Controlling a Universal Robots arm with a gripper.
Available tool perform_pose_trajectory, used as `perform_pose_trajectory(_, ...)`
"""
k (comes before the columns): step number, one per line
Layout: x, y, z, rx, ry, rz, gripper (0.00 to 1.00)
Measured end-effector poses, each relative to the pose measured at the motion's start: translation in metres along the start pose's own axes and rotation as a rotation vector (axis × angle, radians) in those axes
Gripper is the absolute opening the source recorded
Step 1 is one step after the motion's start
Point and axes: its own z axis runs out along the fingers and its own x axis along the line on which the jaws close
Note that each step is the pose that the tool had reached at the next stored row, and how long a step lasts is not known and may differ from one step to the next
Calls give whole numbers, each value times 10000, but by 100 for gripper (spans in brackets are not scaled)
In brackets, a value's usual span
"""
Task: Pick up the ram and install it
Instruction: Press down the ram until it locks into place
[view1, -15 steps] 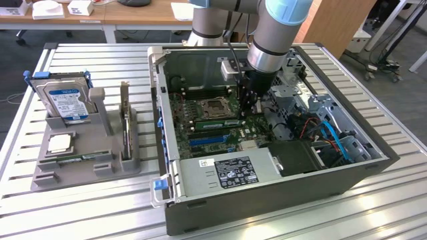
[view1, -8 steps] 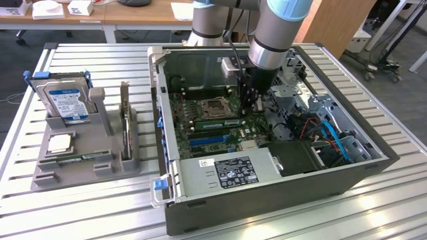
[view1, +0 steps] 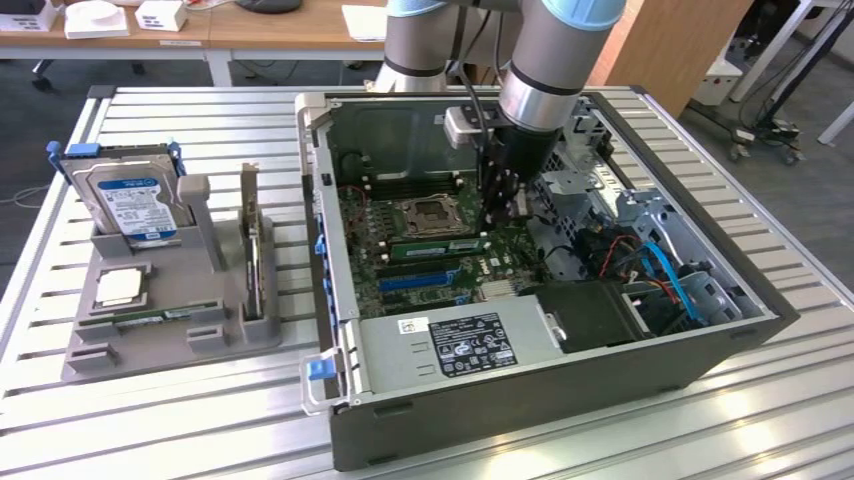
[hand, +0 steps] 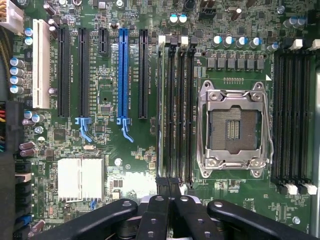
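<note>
Ram (view1: 430, 241) sits seated in its motherboard (hand: 125, 150) slot beside the gripper (view1: 505, 205); wrist view shows fingers (hand: 162, 187) clenched on nothing, their tips hidden in the exterior view.

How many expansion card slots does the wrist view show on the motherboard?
6 in a row: white slot, two long black slots, short black slot, blue slot, last black slot. More may lie out of frame.

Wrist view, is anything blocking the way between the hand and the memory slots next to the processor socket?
Nothing visible does. The shut hand sits right at the end of the memory slots, and no cable or card crosses them.
</note>
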Motion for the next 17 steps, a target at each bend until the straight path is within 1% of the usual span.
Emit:
perform_pose_trajectory(4,0,0,0,0,0,0,10)
perform_pose_trajectory(6,1,16,0,-1,1,2,10)
perform_pose_trajectory(17,3,282,11,8,1,0,10)
